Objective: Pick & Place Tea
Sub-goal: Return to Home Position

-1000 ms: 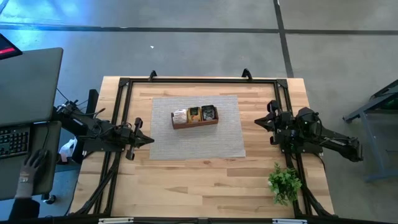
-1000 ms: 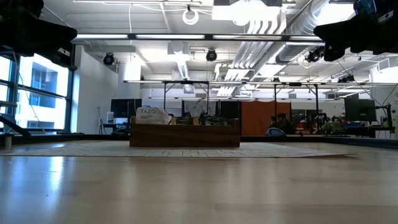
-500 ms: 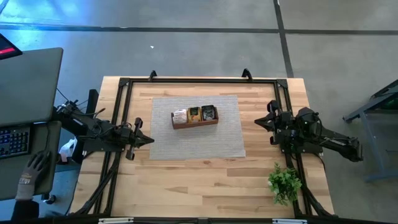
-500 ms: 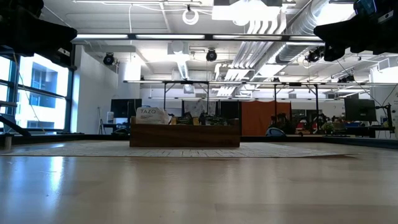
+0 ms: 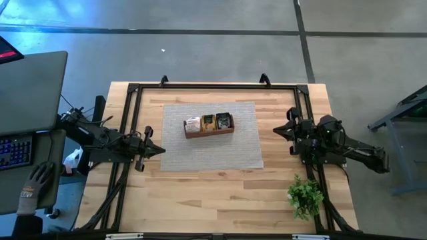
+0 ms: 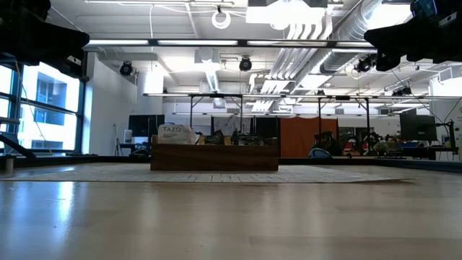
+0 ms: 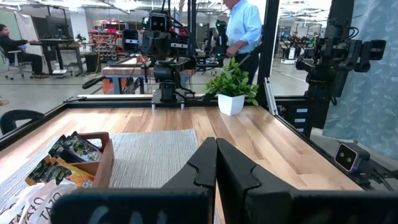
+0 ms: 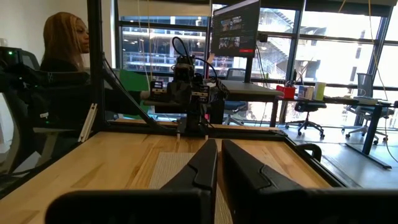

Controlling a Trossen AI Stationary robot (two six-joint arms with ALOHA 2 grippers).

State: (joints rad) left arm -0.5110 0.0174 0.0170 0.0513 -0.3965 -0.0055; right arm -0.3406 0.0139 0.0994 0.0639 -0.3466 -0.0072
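parking both arms clear of the filled tray

the small flat square tea sachets [image 5: 208, 122], white-and-orange, yellow and dark grey-green, lie sorted in the three compartments of the brown wooden tray [image 5: 209, 134] on the grey woven mat [image 5: 233, 152]; none shows loose on the table. the left gripper [image 5: 160, 150] sits at the mat's left edge and the right gripper [image 5: 277, 131] just off its right edge, both with fingers pressed together and carrying nothing. to finish well, i judge each arm should rest on its own side, well apart from the tray, the right one clear of the small green potted plant [image 5: 305, 195].
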